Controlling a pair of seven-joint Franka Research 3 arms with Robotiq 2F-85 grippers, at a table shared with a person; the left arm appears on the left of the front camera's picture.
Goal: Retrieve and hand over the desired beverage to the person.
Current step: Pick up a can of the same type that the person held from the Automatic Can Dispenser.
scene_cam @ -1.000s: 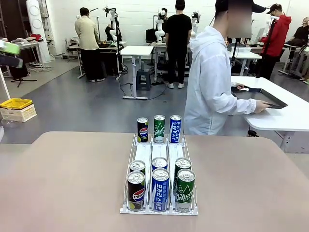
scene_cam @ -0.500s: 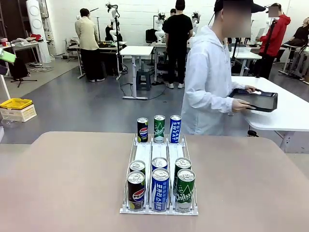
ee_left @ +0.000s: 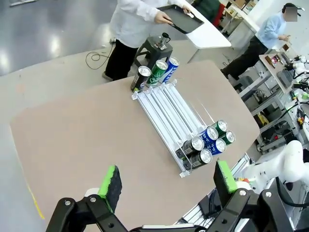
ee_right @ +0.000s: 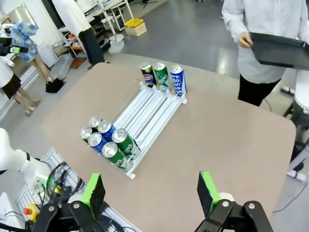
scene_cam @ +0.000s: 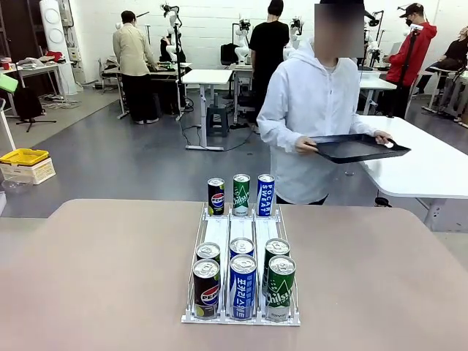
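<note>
My left fingers (ee_left: 111, 186) and right fingers (ee_right: 208, 189) both stand wide apart, holding nothing, high above the surface (scene_cam: 95, 278). The cans (scene_cam: 243, 287) crowd the near end of a white rack (scene_cam: 241, 232) at the near edge, with three far cans (scene_cam: 240, 194) at the far edge. Beyond, the person (scene_cam: 314, 110) holds a black tray (scene_cam: 358, 148). I can't tell which drink is wanted, so I'd wait for a sign, then grip a front can upright from above.

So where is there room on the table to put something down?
The table is bare on both sides of the rack, wide patches out to its left and right edges. It is crowded at the rack's near end, six cans, and its far end, three cans.
</note>
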